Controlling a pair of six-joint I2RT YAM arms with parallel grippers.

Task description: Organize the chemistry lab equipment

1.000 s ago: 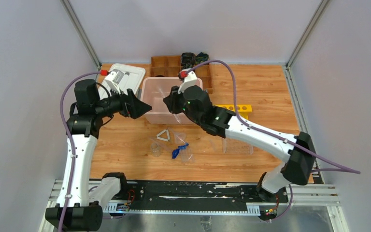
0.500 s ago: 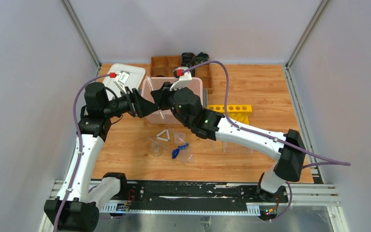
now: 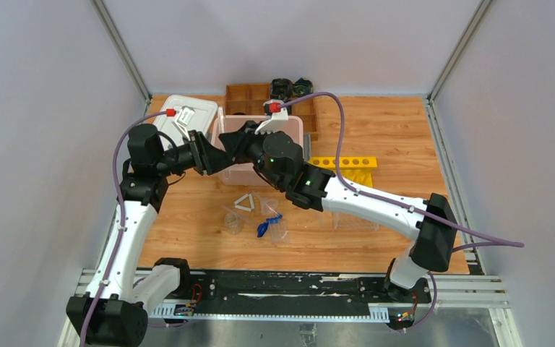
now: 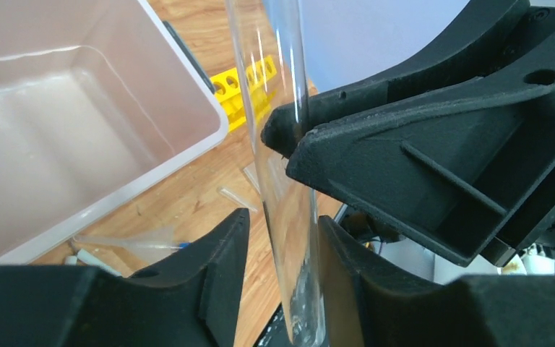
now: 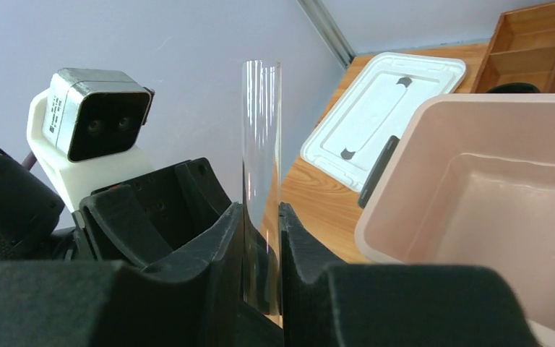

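Left gripper [image 4: 283,220]: out over the desk [image 3: 397,130] beside the near-left corner of the clear bin [image 3: 242,176], tip to tip with the right gripper. Its jaws stand spread, one on each side of the clear tube [image 5: 261,130]. One finger lies at the glass, and a narrow gap shows at the other.
Right gripper [image 5: 261,208]: pressed together on the clear tube, a finger flat against each side, with most of the tube's length standing out past the fingertips.
Clear tube: in the air between the two grippers, above the left edge of the bin and touching neither bin nor desk. No cap shows on the open end seen from the right wrist.
Other glassware: a white triangle [image 3: 245,202], a small beaker [image 3: 233,223] and a blue piece [image 3: 264,228] lie close together on the desk, just near of the bin. More clear pieces lie around them, too faint to tell apart.
Yellow rack [image 3: 347,163]: right of the bin, partly behind the right arm.
White lid [image 3: 195,108]: flat on the desk, far left, beside the bin.
Wooden organiser [image 3: 249,97]: along the far edge behind the bin.
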